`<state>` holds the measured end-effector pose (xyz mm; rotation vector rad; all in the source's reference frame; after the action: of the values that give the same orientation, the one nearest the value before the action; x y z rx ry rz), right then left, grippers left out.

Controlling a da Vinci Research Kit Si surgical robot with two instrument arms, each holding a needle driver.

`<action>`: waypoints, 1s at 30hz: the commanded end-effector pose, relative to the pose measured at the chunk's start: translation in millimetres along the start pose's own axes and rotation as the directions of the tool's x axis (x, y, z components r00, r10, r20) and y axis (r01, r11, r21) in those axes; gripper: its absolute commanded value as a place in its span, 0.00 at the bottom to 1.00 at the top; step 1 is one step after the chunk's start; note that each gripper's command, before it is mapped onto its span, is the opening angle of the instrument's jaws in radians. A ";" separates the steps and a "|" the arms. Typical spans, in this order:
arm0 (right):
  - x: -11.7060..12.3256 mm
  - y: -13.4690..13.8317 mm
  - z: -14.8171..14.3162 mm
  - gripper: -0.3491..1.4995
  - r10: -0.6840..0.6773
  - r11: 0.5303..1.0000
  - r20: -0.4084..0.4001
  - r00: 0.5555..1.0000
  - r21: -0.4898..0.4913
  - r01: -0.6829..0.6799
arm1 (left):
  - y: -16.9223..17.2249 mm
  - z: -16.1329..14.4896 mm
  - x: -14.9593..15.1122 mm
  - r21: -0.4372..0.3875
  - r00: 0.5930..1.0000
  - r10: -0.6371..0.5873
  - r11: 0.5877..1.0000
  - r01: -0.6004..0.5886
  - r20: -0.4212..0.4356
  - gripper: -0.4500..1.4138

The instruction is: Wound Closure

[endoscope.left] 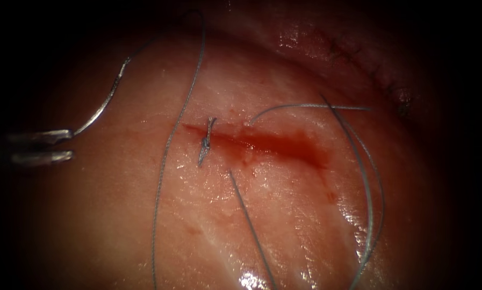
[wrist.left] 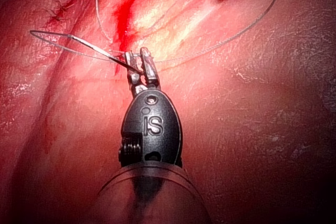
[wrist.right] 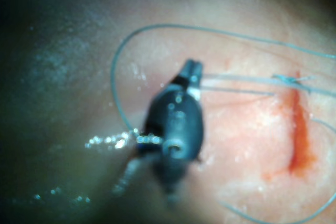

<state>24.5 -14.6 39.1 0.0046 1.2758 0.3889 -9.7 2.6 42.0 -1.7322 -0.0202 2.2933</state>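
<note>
1. The tissue is pale pink and wet, glistening under the light, and fades into darkness at its edges. The cut runs across its middle, filled with red fluid.
2. One knotted stitch crosses the cut near its left end. A row of dark older stitches sits on a ridge of tissue beyond the cut, toward the right.
3. The left tool lies well to the left of the cut. Its upper finger touches one end of the curved needle where the needle meets it, but from the endoscope the two fingers look slightly parted, so I cannot tell whether they pinch it.
4. The needle arcs up and away from the tool, clear of the tissue. The left wrist view shows it crossing the tool's tips.
5. The thread trails from the needle's far end down the tissue left of the cut, and more of it loops widely on the right side.
6. The right tool hovers above the tissue with thread beside its tip; its fingers' state I cannot tell.
</note>
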 end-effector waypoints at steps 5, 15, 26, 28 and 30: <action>0.5 -1.8 -0.4 0.00 0.002 1.000 -0.005 1.000 0.027 -0.002 | 0.6 0.5 -0.6 -0.002 1.000 -0.004 1.000 0.004 0.000 0.00; 0.9 -1.9 -0.3 0.66 0.004 1.000 -0.007 1.000 0.012 -0.004 | 0.6 0.5 -0.6 -0.002 1.000 -0.004 1.000 0.004 0.000 0.00; -1.2 1.1 -2.5 0.98 0.015 0.996 0.012 1.000 -0.092 -0.014 | 0.5 0.6 -0.7 -0.002 1.000 -0.004 1.000 0.004 -0.001 0.00; -2.0 1.8 -3.7 0.98 0.014 0.996 0.031 0.999 -0.093 -0.011 | 0.4 0.6 -0.9 -0.005 1.000 -0.004 1.000 0.004 -0.003 0.00; -3.0 2.9 -4.8 0.98 0.016 0.993 0.091 0.996 -0.118 -0.005 | 0.3 0.6 -1.1 -0.003 1.000 -0.003 1.000 0.003 -0.001 0.00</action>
<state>18.1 -13.2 40.5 -0.0778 1.1479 0.4681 -9.5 2.9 42.3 -1.7297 -0.0176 2.2949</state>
